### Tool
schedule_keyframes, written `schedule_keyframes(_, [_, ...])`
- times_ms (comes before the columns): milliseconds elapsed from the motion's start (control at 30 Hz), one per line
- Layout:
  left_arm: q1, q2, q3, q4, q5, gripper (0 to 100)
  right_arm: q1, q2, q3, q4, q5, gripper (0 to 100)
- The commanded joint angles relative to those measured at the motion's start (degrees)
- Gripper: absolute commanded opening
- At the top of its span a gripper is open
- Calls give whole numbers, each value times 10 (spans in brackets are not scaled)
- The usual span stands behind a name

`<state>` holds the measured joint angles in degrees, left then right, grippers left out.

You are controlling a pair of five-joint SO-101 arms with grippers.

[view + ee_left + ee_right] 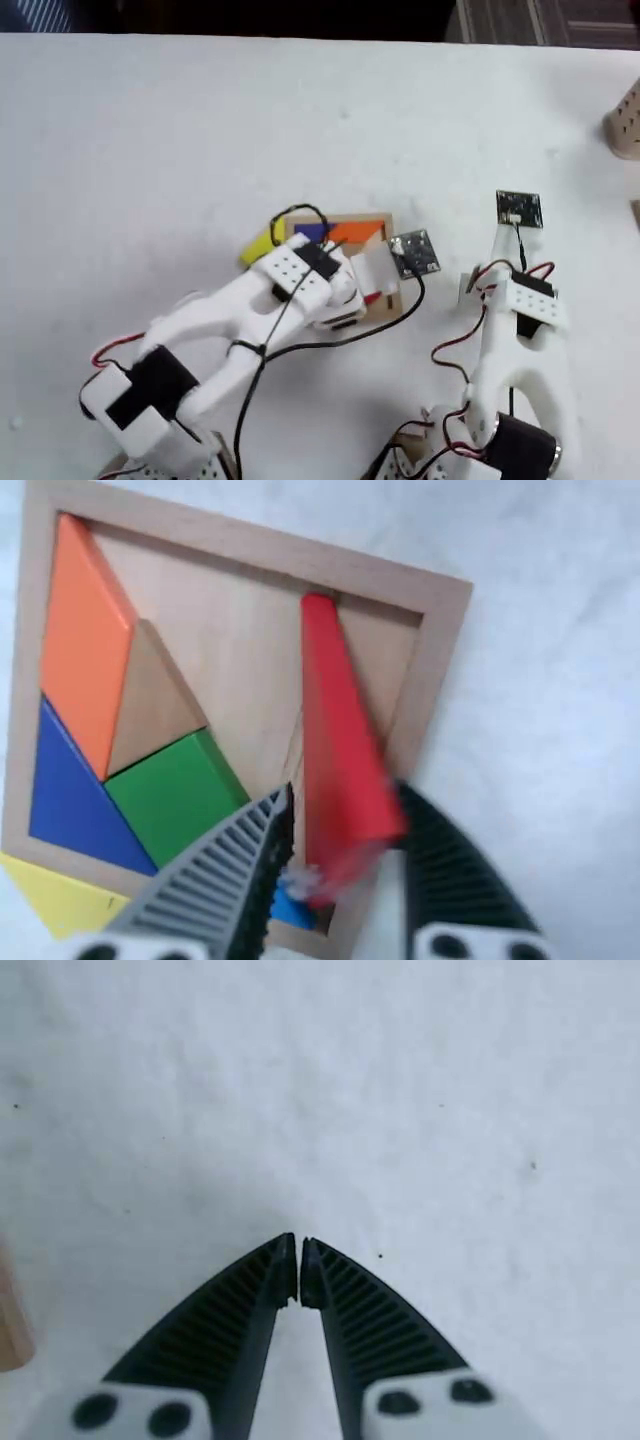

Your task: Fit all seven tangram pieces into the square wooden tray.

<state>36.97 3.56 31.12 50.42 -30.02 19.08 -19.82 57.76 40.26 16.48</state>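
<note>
Red piece (340,750): held on edge in left gripper (340,870), at 5 o'clock of tray (440,650); tip flat before releasing. Right gripper (299,1260): fingers together, empty.

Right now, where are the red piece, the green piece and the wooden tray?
red piece (340,750), left wrist view, middle of its broad face.
green piece (172,792), left wrist view, centre of its top.
wooden tray (400,585), left wrist view, bare rim.
</note>
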Motion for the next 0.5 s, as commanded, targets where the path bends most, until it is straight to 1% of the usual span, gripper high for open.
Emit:
schedule_keyframes(0, [-15, -7, -24, 24, 4, 325, -7, -18, -21, -7, -4, 18])
schedule_keyframes(133, [-20, -8, -25, 33, 3, 328, -7, -18, -21, -7, -3, 18])
schedule_keyframes(367, [-68, -7, -48, 36, 8, 328, -16, -18, -17, -7, -3, 18])
schedule_keyframes(467, [-65, -8, -47, 38, 8, 328, -22, -18, -13, -7, 21, 18])
